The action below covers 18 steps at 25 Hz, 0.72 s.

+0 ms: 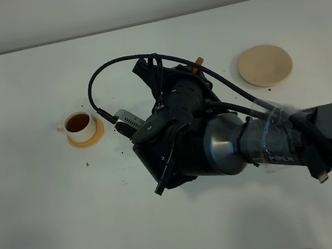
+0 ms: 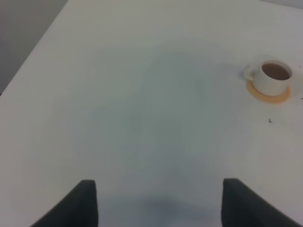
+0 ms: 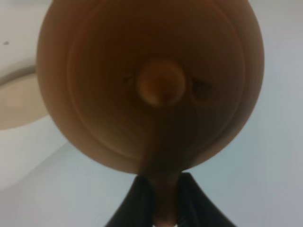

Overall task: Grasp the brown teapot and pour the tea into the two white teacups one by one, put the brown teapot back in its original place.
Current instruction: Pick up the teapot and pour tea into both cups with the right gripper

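Note:
The brown teapot [image 3: 151, 80] fills the right wrist view, lid and knob toward the camera. My right gripper [image 3: 163, 191] is shut on its straight handle. In the high view the right arm [image 1: 179, 128] reaches across the middle and hides the pot, apart from a small orange bit [image 1: 198, 62]. One white teacup [image 1: 79, 124], holding brown tea, stands on an orange coaster [image 1: 86, 140] at the left; it also shows in the left wrist view [image 2: 273, 76]. The second teacup is hidden. The beige saucer [image 1: 264, 65] is bare. My left gripper [image 2: 158, 203] is open and empty above the table.
The white table [image 1: 53, 212] carries a few dark specks near the filled cup. The right arm's cables [image 1: 320, 138] trail to the right edge. The beige saucer's rim also shows in the right wrist view [image 3: 16, 101] beside the teapot.

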Available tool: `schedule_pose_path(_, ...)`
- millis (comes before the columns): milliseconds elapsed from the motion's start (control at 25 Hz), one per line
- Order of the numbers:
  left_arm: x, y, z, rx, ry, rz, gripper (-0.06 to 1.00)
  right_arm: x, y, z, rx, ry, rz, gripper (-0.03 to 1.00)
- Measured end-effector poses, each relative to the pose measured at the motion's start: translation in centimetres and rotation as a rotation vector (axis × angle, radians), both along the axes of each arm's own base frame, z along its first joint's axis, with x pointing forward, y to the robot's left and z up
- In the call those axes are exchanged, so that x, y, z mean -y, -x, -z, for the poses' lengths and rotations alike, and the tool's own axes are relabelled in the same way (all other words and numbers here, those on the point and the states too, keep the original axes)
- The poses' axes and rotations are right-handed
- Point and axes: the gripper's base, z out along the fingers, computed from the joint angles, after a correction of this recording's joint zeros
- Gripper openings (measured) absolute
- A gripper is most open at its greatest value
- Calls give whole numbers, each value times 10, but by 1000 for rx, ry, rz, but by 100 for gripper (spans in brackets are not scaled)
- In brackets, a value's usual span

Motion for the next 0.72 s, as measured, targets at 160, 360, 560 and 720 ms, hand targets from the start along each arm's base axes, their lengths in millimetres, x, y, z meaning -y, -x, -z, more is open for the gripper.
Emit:
schedule_pose_path(160,0,0,0,0,0,0,55,-3,5,0,1,4,-13,9)
schedule_pose_path(360,0,0,0,0,0,0,55,-4,6,0,1,4,-17,9)
schedule_pose_path(560,0,0,0,0,0,0,55,-4,6,0,3,19,-27,9)
schedule_pose_path(720,0,0,0,0,0,0,55,-4,5,-1,13,27,-36,9)
